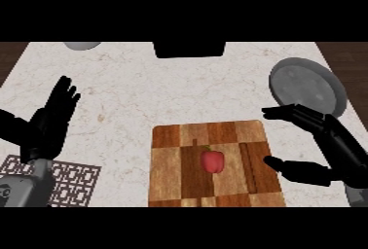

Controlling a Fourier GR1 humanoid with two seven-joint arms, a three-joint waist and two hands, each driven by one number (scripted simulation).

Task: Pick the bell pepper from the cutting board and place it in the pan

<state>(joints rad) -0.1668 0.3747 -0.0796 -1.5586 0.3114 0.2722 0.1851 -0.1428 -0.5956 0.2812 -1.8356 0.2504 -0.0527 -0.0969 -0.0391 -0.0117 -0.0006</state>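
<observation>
The bell pepper (pixel 211 161) is red with a short green stem, and it lies near the middle of the cutting board (pixel 170 146), on the wooden checker pattern. Nothing touches it.

The right hand (pixel 336 146) is just beside the right edge of the cutting board. Its fingers (pixel 289 113) are straight and kept close together, pointing left past the board's far right corner. The thumb (pixel 286 167) is spread well apart from them, and its tip comes to the right edge of the board. The gap between thumb and fingers faces the pepper, but the hand holds nothing.

The pan (pixel 306 86) is grey and round, and it stands beyond the far right corner of the cutting board, near the fingers of the right hand.

The left hand (pixel 54 115) rests well to the left of the cutting board, fingers up and a little spread.

A patterned mat (pixel 73 175) lies left of the board's near part. A black object (pixel 191 48) stands far behind the board on the pale marble counter (pixel 158 92).
</observation>
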